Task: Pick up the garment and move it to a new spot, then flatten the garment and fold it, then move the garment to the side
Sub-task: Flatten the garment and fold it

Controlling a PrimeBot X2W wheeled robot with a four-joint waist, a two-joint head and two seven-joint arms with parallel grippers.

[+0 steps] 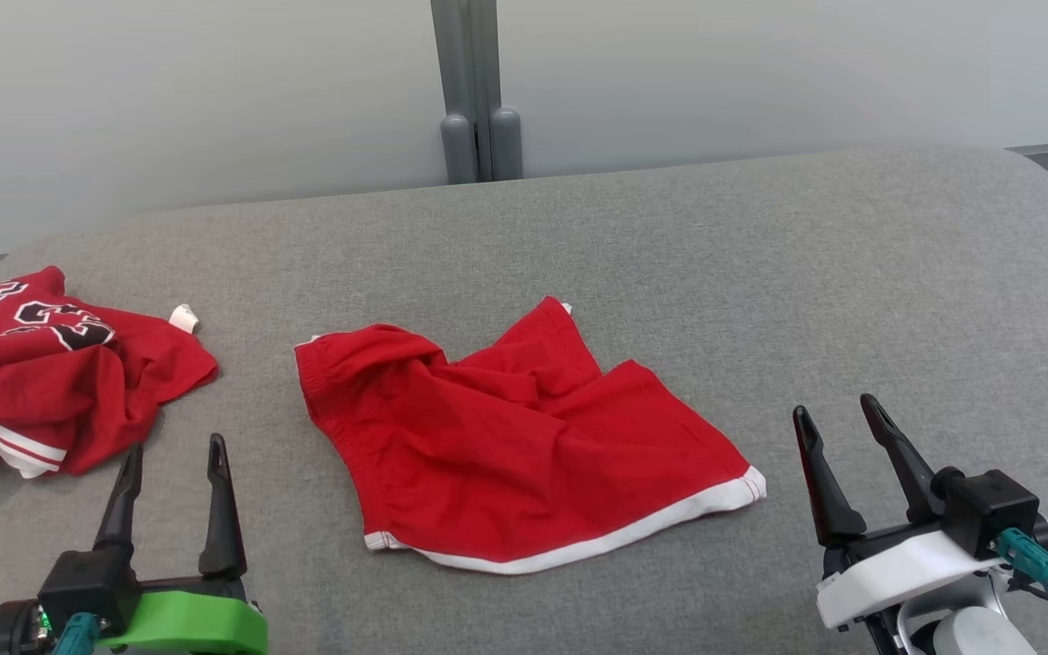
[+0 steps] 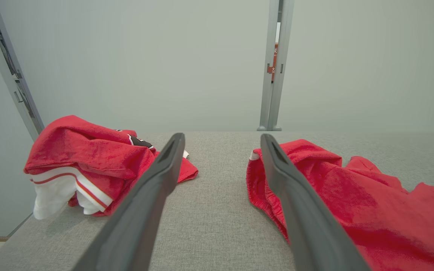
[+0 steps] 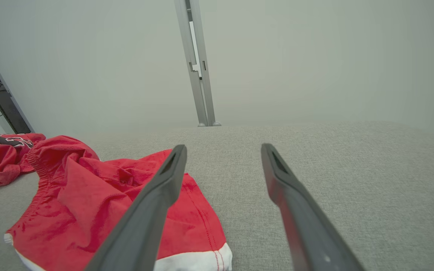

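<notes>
The garment (image 1: 506, 446) is a pair of red shorts with a white hem, lying rumpled in the middle of the grey padded surface. It also appears in the left wrist view (image 2: 352, 199) and the right wrist view (image 3: 100, 195). My left gripper (image 1: 174, 455) stands open near the front left, apart from the shorts, with nothing between its fingers; the same open gripper (image 2: 220, 139) points past the waistband. Open and empty too, my right gripper (image 1: 838, 414) sits off the shorts' right hem corner, and in its own view the right gripper (image 3: 222, 148) points over bare surface.
A second red garment (image 1: 42, 373) with black-and-white lettering and white trim lies bunched at the left edge of the grey surface (image 1: 760, 273). A pale wall with a grey post (image 1: 478, 91) stands behind the surface.
</notes>
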